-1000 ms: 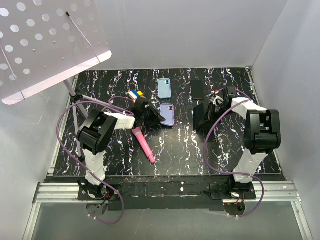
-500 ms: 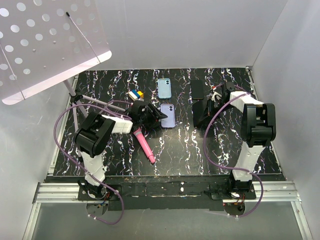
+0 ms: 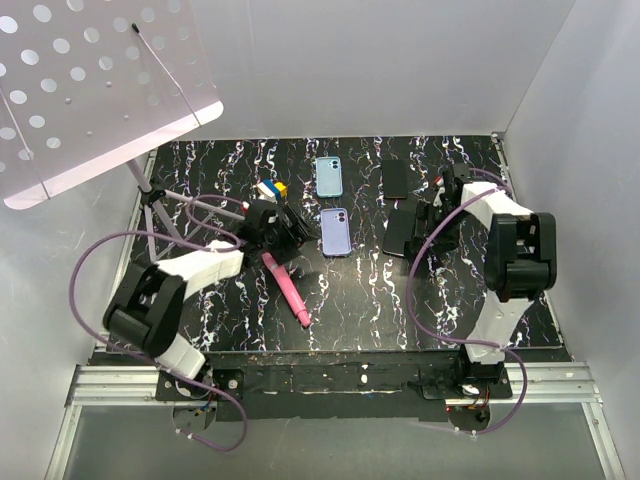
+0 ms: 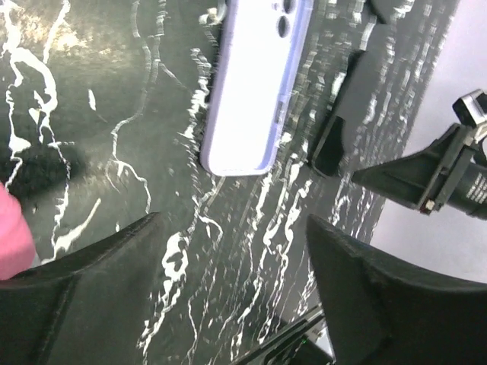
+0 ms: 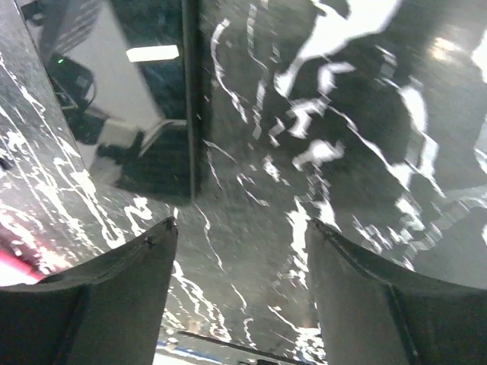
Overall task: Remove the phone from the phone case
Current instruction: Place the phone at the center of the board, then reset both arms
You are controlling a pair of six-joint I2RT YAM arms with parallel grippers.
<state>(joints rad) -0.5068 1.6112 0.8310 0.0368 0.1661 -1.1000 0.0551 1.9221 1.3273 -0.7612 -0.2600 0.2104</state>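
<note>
Overhead, the left claw (image 3: 292,228) is standing open and gripping nothing, with the lavender phone case (image 3: 335,232) lying flat on the worktop (image 3: 350,295) just ahead of its tips. The right claw (image 3: 420,222) is gaping empty too, the black phone (image 3: 399,234) lying just beside it. Through the left wrist, the left claw (image 4: 236,251) is spreading wide over bare marble, the phone case (image 4: 259,84) lying ahead, apart from both fingers. Through the right wrist, the right claw (image 5: 240,266) is hanging open, the phone (image 5: 129,106) lying ahead and to its left.
</note>
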